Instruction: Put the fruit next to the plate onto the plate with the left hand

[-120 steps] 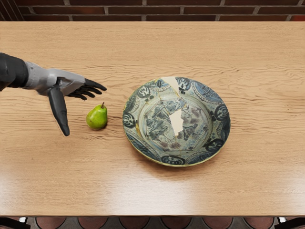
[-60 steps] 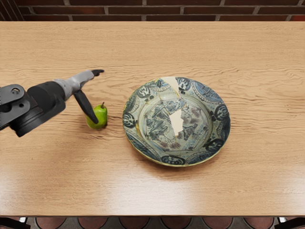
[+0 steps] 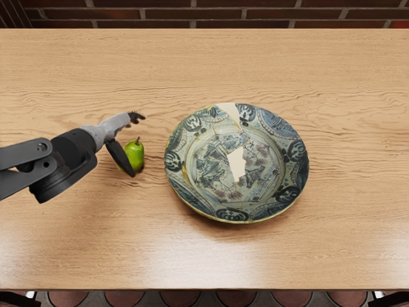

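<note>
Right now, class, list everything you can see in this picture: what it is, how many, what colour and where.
pear: one, green, upright on the table just left of the plate, not on it
plate: one, blue-grey pattern with cream patches, middle of the table
table: one, light wood, fills most of the view
wall: one, red-brown brick, along the top edge
left hand: one, grey with black fingers, comes in from the left, open at the pear, thumb in front of it; contact unclear
</note>
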